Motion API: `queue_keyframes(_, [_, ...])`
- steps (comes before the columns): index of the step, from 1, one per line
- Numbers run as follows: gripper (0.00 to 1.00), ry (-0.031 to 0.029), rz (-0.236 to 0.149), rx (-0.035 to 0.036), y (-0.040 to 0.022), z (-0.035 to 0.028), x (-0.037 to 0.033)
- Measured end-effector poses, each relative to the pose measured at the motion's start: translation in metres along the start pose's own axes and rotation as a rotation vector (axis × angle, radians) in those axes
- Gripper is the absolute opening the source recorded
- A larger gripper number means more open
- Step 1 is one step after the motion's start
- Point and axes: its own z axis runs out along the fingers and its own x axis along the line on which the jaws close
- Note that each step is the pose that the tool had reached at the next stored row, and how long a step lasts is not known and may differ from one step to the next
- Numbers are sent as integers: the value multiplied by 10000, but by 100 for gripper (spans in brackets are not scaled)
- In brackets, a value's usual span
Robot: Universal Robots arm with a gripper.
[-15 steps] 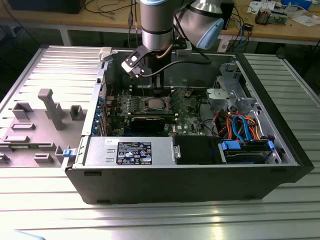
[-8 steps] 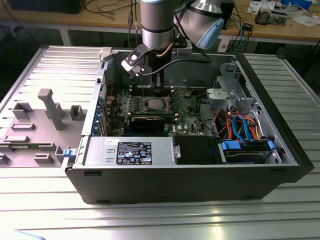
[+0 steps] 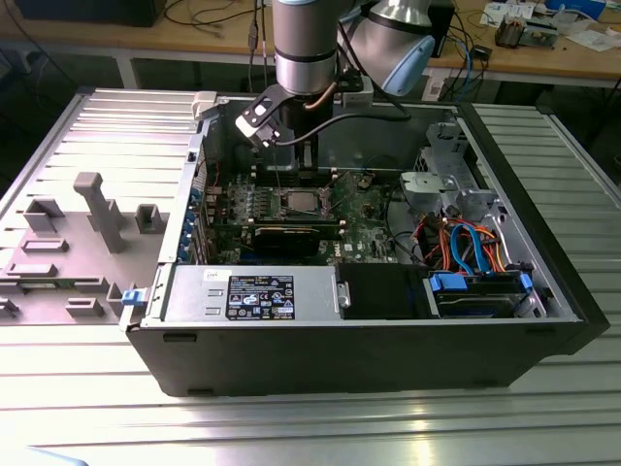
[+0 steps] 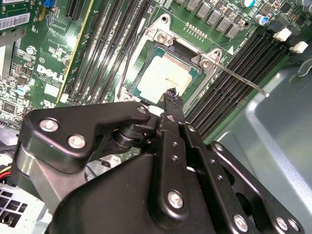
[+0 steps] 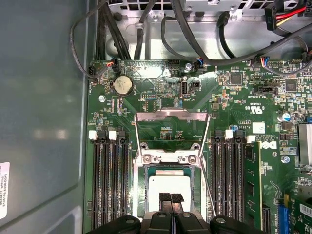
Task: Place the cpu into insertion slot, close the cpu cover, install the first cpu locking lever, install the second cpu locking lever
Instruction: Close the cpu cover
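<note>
Your gripper (image 5: 171, 197), fingertips pressed together, poised just over the cpu (image 5: 168, 185), cpu seated in the slot (image 5: 146, 159), cover (image 5: 170, 114) swung open, lever (image 4: 243, 81) jutting out beside the slot.

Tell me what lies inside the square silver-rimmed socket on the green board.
The flat silvery-grey square cpu lies in it. The black gripper covers one edge; anything beneath the cpu is hidden.
</note>
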Motion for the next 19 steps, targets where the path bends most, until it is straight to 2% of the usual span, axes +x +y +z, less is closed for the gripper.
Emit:
queue_keyframes(9, [11,-2,0,1,0,-10,0])
queue_keyframes(19, [11,0,0,0,5,-83,1])
